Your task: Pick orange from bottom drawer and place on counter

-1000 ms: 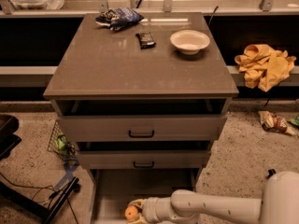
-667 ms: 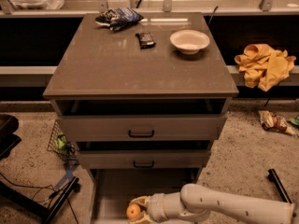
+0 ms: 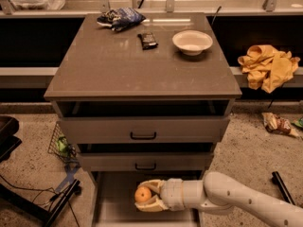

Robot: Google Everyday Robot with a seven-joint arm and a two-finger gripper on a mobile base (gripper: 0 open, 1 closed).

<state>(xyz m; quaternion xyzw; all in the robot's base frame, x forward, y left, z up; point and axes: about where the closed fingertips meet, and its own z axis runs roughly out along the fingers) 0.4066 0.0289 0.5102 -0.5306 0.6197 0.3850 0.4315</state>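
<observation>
The orange (image 3: 142, 195) is a small round fruit held between my gripper's two pale fingers (image 3: 150, 185) over the grey floor of the open bottom drawer (image 3: 113, 207). My gripper (image 3: 144, 196) reaches in from the right on a white arm and is shut on the orange, well above the drawer floor. The counter (image 3: 128, 60) is the glossy grey-brown top of the cabinet, well above the gripper.
On the counter stand a white bowl (image 3: 192, 41), a dark small packet (image 3: 147, 40) and a blue chip bag (image 3: 119, 18). Two upper drawers with black handles (image 3: 143, 136) overhang the bottom drawer. A yellow cloth (image 3: 269, 65) lies at right, cables and a black stand at left.
The gripper has lifted a lot with the orange in it, and the arm now reaches further into the drawer from the right.
</observation>
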